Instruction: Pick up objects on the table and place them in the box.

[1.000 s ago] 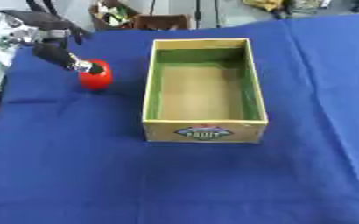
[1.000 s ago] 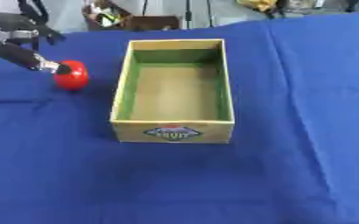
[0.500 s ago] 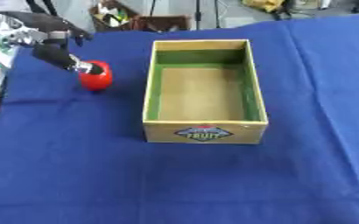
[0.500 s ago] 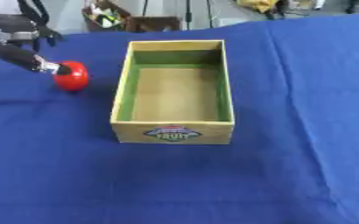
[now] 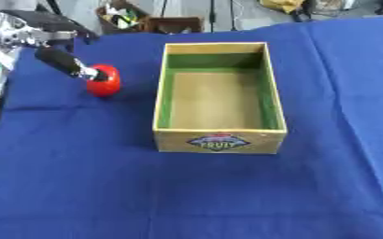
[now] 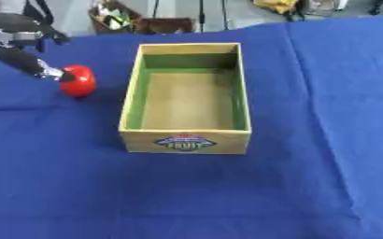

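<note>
**Reaching for the first object, box not yet filled**

Judging from the box [image 5: 219,95], the task has barely begun: its green-lined inside shows only a bare floor, with nothing placed in it. The one loose object in sight is a red round thing [image 5: 104,80], perhaps a tomato or small apple, sitting on the blue cloth of the worktop [image 5: 187,196] to the left of the box and a little apart from its left wall. The left hand [image 5: 64,63] comes in from the upper left, and one dark finger stretches down to touch the red thing's upper left side; the fingers look extended rather than curled round it, so no grasp seems made yet. The right hand shows in neither view.

What is left: closing on the red thing, lifting it over the near wall of the box and letting it go inside. Room is generous, since the cloth between object and box is bare and the box is open-topped. The worktop's far edge lies just behind the hand, with clutter beyond.
</note>
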Controlling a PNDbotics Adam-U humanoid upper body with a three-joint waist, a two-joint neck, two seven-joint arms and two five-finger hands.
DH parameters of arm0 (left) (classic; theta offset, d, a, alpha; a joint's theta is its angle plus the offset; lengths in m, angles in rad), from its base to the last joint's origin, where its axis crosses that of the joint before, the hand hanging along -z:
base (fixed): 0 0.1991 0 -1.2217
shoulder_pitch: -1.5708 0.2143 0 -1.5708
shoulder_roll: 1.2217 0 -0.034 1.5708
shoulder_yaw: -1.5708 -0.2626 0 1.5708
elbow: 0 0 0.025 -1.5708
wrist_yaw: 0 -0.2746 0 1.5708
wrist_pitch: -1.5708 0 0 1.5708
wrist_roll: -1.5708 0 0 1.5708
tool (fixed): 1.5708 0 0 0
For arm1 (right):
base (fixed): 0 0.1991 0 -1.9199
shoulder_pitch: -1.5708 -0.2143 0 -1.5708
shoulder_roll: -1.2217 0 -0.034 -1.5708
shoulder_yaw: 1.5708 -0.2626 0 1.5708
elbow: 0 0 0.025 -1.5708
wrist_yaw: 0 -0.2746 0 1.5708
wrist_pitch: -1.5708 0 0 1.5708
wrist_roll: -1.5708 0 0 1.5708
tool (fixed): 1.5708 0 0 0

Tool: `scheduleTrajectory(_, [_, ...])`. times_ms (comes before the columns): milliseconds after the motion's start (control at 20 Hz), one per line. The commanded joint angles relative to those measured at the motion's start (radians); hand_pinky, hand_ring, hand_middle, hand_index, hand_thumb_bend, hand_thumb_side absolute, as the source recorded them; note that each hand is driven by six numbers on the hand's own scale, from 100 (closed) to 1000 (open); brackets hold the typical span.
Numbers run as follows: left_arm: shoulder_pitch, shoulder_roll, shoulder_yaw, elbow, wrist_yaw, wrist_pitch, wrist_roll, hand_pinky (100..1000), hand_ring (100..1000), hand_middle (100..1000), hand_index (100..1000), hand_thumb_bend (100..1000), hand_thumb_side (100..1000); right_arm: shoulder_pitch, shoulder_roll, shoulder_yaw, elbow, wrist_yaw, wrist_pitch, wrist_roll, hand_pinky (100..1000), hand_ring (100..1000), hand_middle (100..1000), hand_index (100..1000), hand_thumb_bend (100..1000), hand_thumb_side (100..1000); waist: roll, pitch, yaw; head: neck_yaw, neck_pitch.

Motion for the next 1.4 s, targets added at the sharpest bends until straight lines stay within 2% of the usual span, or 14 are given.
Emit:
scheduleTrajectory(50, [-0.039, 0.012, 0.021, 0.049, -0.045, -0.087, -0.066, 505, 748, 911, 1000, 551, 759, -0.010, -0.027, -0.001, -0.016, -0.007, -0.001, 0.004, 750, 766, 644, 778, 100, 1000, 0.000, -0.015, -0.003, 0.006, -0.012])
scheduleTrajectory(300, [-0.062, -0.006, 0.047, 0.130, -0.086, -0.101, -0.066, 516, 761, 926, 1000, 547, 756, -0.012, -0.025, 0.001, -0.016, -0.007, 0.000, 0.006, 750, 767, 643, 777, 100, 1000, 0.002, -0.008, -0.011, 0.016, -0.020])
scheduleTrajectory(550, [-0.074, -0.021, 0.079, 0.189, -0.077, -0.096, -0.066, 493, 746, 913, 1000, 523, 742, -0.016, -0.025, 0.001, -0.016, -0.006, 0.002, 0.004, 751, 767, 640, 775, 100, 1000, 0.003, 0.006, -0.021, 0.026, -0.034])
scheduleTrajectory(1100, [-0.088, -0.031, 0.101, 0.194, -0.113, -0.088, -0.055, 470, 728, 916, 1000, 483, 712, -0.023, -0.026, 0.005, -0.016, 0.003, 0.003, 0.008, 753, 769, 637, 772, 100, 1000, 0.004, 0.041, -0.031, 0.044, -0.061])
scheduleTrajectory(1400, [-0.089, -0.036, 0.104, 0.204, -0.132, -0.089, -0.042, 437, 693, 901, 1000, 398, 647, -0.026, -0.024, 0.007, -0.016, 0.005, 0.003, 0.009, 754, 770, 636, 772, 100, 1000, 0.002, 0.048, -0.035, 0.049, -0.069])
